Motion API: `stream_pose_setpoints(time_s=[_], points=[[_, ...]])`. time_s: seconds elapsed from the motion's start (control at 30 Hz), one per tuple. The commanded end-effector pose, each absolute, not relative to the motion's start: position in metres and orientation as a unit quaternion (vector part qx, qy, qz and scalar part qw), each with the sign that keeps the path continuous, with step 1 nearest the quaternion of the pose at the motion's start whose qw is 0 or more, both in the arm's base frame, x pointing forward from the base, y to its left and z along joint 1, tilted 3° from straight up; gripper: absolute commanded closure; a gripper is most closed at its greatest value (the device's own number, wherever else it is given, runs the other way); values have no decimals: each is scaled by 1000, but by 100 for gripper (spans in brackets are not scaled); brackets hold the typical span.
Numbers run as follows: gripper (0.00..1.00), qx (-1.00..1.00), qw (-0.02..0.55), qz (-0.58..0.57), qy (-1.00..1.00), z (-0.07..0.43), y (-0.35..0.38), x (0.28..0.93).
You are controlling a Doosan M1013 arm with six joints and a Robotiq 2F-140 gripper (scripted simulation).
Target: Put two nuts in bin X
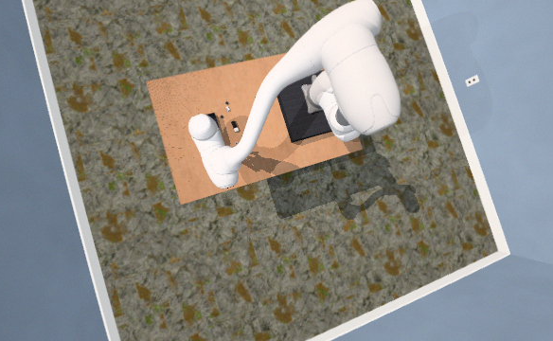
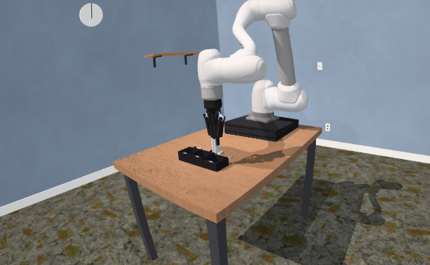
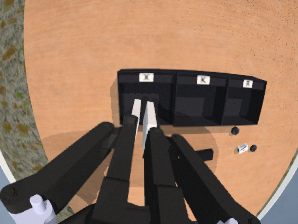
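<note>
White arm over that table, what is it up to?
The white arm is reaching straight down to a black three-compartment bin on the wooden table. Its tool is partly open, with the tips at the end compartment in the wrist view. No nut shows between the fingers. A few small pieces lie on the table beside the bin. The bin labels are small but readable in the wrist view.
</note>
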State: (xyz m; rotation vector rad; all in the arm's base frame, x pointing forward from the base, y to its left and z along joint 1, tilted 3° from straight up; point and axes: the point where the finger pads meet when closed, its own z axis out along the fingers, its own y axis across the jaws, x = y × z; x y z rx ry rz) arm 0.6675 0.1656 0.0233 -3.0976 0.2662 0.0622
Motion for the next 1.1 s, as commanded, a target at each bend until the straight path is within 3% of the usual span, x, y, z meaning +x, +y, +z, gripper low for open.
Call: stream_pose_setpoints(time_s=[0.0, 1.07], points=[[95, -996, 17, 17, 87, 28, 166, 672], [95, -996, 17, 17, 87, 36, 166, 672]])
